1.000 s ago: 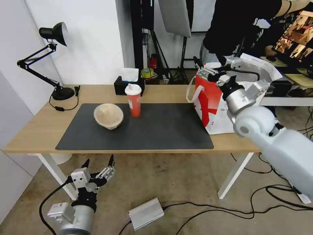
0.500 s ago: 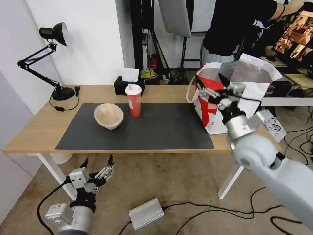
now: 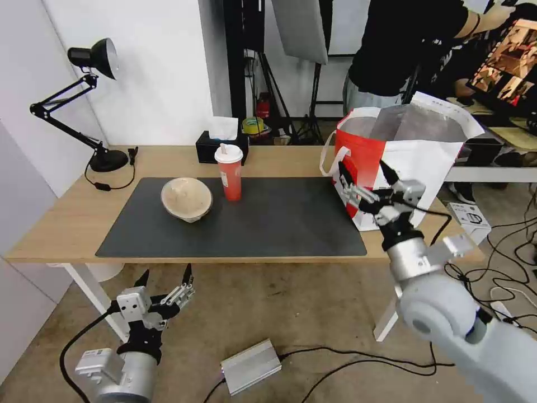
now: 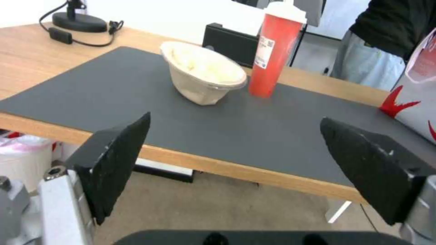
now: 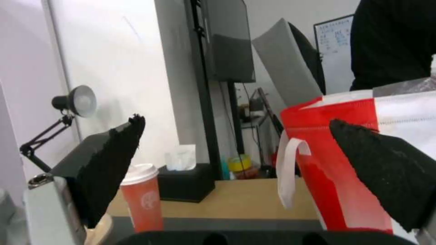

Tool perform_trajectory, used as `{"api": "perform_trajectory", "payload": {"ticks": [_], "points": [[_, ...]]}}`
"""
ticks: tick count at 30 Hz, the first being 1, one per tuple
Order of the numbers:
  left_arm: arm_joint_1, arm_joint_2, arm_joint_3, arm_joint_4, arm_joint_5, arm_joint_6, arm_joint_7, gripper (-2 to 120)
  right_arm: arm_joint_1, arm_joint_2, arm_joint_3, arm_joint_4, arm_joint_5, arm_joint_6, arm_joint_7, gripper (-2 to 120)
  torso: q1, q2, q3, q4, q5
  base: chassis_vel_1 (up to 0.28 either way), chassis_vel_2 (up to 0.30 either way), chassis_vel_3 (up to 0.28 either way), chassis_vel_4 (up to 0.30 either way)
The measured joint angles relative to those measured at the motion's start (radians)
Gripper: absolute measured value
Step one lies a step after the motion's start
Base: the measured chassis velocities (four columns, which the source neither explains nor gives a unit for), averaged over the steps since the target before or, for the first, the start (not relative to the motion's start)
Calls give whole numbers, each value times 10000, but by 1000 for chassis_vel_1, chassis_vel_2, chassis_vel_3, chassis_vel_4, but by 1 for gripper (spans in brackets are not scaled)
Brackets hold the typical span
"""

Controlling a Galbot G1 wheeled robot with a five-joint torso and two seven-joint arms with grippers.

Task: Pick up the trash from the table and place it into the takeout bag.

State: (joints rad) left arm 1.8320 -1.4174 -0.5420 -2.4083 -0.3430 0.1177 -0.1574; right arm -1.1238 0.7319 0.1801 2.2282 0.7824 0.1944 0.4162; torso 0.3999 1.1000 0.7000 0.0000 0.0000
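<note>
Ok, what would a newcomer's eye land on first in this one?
Probably the white and red takeout bag standing open at the table's right end, with the right gripper in front of it, jaws open and empty. Next, the red cup and beige bowl on the dark mat.

bowl (image 3: pixel 186 198): 1 | red cup (image 3: pixel 230 172): 1 | takeout bag (image 3: pixel 403 168): 1 | tissue box (image 3: pixel 221 143): 1 | desk lamp (image 3: pixel 84 95): 1

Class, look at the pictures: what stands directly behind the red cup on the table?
Behind the red cup stands a black tissue box with a white tissue sticking out. The cup covers part of the box's front.
</note>
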Motion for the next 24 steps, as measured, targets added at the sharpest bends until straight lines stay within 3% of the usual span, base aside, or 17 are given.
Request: {"api": "perform_trajectory", "payload": {"ticks": [24], "points": [[-41, -21, 56, 72, 90, -92, 36, 100, -2831, 624, 978, 232, -1125, 328, -603, 100, 1, 0, 0, 0, 0, 0, 0, 0, 0]]}}
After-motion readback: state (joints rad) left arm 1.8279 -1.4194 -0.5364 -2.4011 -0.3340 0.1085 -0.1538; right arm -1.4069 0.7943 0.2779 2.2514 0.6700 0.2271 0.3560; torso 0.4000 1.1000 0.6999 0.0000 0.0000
